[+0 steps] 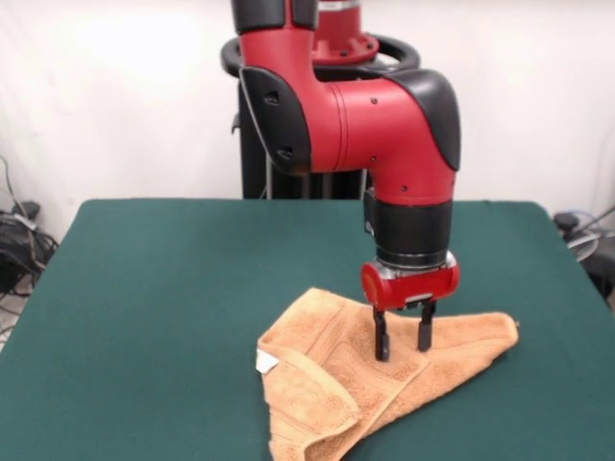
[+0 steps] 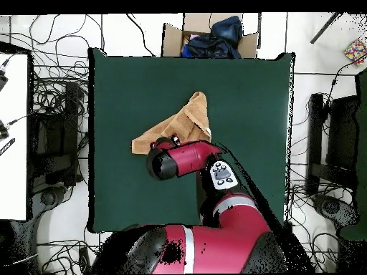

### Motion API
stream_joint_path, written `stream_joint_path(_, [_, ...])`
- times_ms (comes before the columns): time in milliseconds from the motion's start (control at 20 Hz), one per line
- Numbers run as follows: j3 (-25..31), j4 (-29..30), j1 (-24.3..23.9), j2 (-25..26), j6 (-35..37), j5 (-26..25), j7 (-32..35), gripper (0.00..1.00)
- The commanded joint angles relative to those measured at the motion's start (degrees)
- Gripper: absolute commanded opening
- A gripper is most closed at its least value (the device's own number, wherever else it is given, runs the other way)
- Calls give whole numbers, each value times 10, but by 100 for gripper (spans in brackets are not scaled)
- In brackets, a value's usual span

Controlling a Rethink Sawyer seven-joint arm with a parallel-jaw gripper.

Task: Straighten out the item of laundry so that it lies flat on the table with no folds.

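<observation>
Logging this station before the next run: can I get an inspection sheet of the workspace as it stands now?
Surface: dark green table, no tears or stains seen.
Job's things: orange-tan towel lies crumpled in a rough triangle with folded-over layers, white tag at its edge; not flat.
Clutter: nothing seen on the table.
Gripper: gripper open, fingertips down on the towel's middle.
Cables: many loose cables on the floor around the table.
Surroundings: cardboard box holding dark blue fabric beyond the table's edge; white wall behind the robot.
</observation>
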Motion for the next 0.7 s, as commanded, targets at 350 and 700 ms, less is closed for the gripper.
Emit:
stream_joint_path(350, [-8, 23, 2, 15, -7, 8, 87, 100])
stream_joint_path(700, [4, 15, -6, 11, 23, 13, 73, 0])
